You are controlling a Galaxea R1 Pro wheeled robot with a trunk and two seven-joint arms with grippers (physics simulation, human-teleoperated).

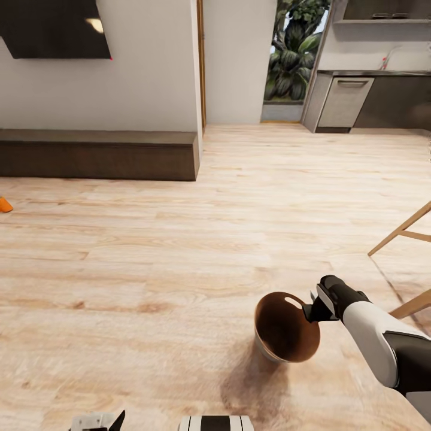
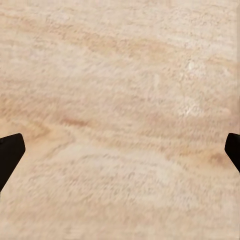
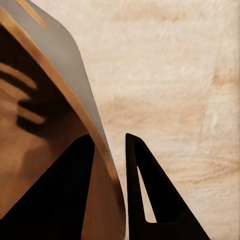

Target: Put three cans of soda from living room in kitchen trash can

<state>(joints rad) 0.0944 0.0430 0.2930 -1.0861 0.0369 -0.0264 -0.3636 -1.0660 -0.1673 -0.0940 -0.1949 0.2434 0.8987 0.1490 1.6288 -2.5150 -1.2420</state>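
**Right gripper held trash can by rim, open floor ahead toward kitchen**

The right gripper (image 1: 312, 306) had its fingers (image 3: 150, 195) pinched on the wide rim of the tash can (image 1: 286, 328), one finger inside the brown bowl, one outside the grey wall; right wrist view confirmed the rim sat between them. The can was tilted, mouth facing up toward the camera, low over the light wood plank floor (image 1: 179, 251), a shadow beneath it. Whether its base touched the floor was hard to tell.

The left gripper (image 2: 120, 150) pointed straight down at bare planks, fingers spread wide at the frame edges, holding nothing.

An orange can of soda (image 1: 5, 205) lay on the floor at the far left edge, mostly cut off, well apart from the tash can.

Open room: wide stretch of floor between the robot and the kitchen (image 1: 371, 96) at upper right, with grey cabinet fronts, dark worktop and a tap. A low dark bench (image 1: 99, 154) ran along the white wall at left, ending at a wall corner. Wooden chair legs (image 1: 401, 233) intruded at the right edge, near the right arm. A dark screen (image 1: 57, 27) hung on the wall upper left. Plants showed through a glazed opening beyond.

No readable writing or labels anywhere.
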